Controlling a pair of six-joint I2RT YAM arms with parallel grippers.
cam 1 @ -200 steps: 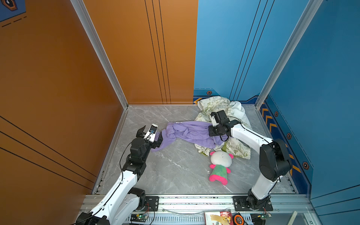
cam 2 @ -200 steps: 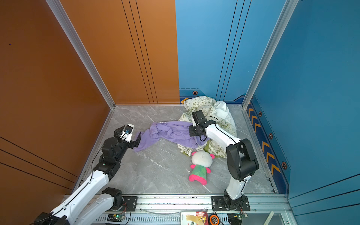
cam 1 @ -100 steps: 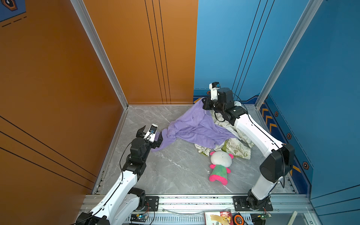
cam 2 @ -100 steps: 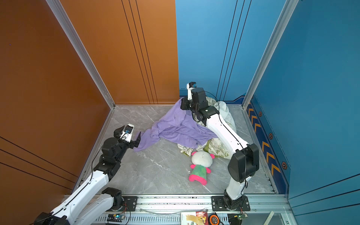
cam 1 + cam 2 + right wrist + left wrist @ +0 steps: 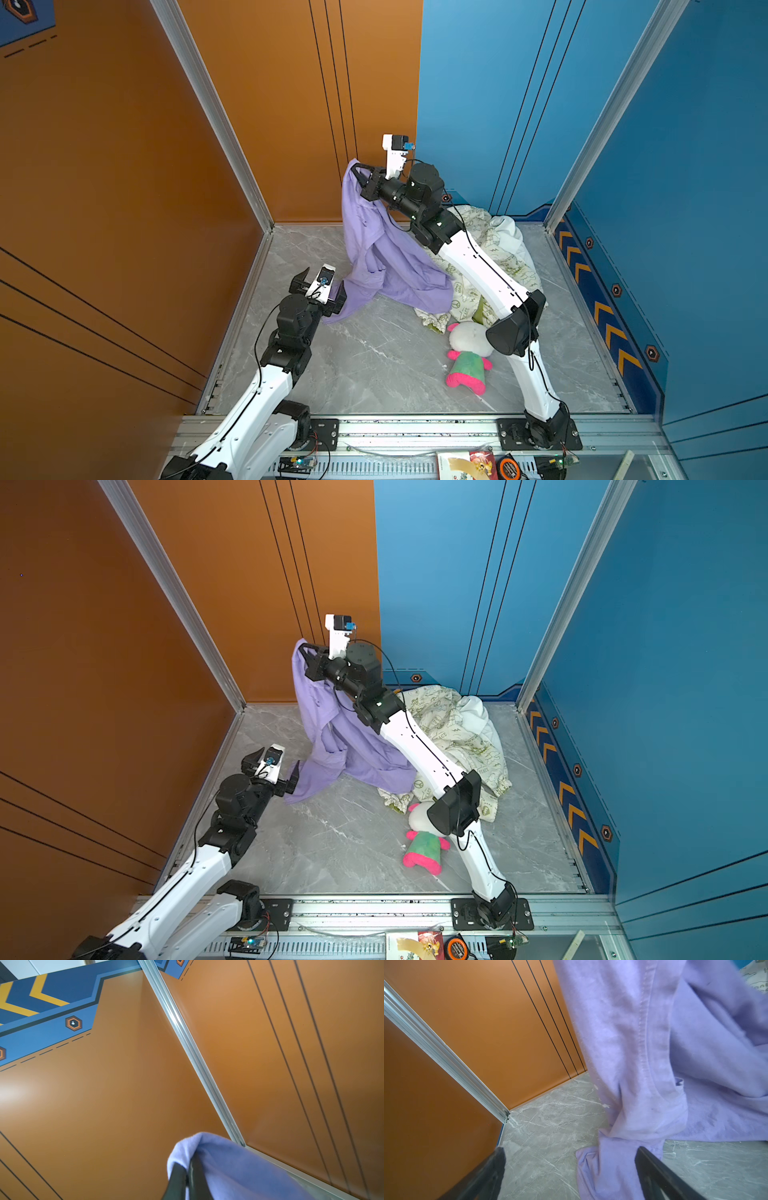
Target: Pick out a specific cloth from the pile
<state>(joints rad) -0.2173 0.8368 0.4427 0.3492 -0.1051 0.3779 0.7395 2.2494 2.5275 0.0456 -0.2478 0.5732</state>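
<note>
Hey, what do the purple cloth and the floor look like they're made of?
The purple cloth: soft fabric, probably cotton, matte and slightly fuzzy; it shows a stitched seam and hangs in limp folds. The floor: grey marble-look surface with white veins, smooth, faint sheen; real stone or printed laminate, I cannot tell.

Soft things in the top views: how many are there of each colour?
Lavender cloth: 1
Cream cloth with green print: 1
White cloth: 1
Pink-and-green plush toy: 1
Total: 4
</note>
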